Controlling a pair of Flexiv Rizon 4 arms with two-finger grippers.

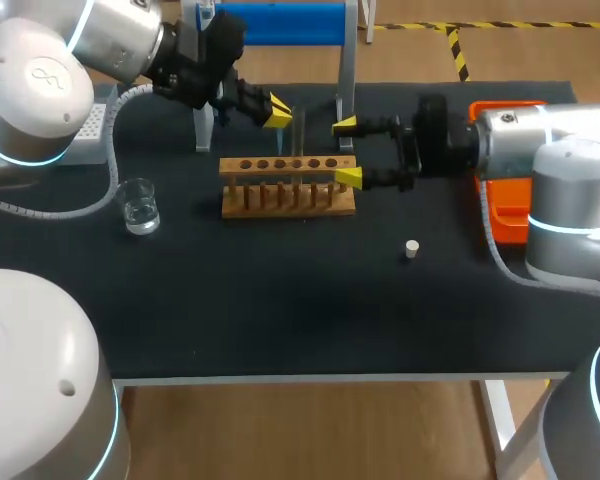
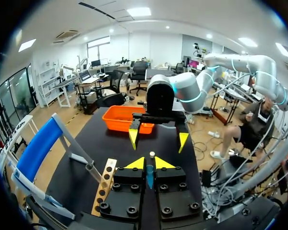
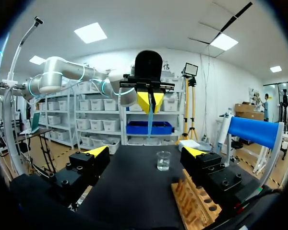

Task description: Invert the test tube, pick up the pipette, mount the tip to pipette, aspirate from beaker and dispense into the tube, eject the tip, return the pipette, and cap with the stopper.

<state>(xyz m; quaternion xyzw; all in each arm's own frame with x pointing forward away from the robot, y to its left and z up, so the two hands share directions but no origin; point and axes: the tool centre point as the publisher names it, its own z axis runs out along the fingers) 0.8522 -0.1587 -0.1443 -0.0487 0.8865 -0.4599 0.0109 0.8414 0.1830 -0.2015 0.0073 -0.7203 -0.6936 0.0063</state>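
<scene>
On the near stretch of the black counter (image 1: 280, 320), a small white cylindrical stopper (image 1: 411, 249) lies by itself, right of the middle. Farther back and well to the left stands a small clear glass beaker (image 1: 139, 205) with a little clear liquid in it. Behind these, near the middle, sits a long wooden test-tube rack (image 1: 288, 185) with a row of round holes along its top. The right arm (image 1: 540, 140) comes in from the right at rack height. Its jaws stand wide apart and hold nothing, with the nearer yellow tip just beside the rack's right end and the other tip past the rack's far edge. Just beyond the rack, the left arm (image 1: 120, 40) reaches in from the far left corner. Its jaws are pressed together on the top of a thin blue pipette tip (image 3: 149, 122), which hangs upright from them above the counter. By the right edge lies an orange plastic tray (image 1: 502, 215), partly hidden by the right arm. At the far edge stands a metal stand carrying a blue bar (image 1: 280, 22), and a white box (image 1: 95, 125) sits at the far left.
</scene>
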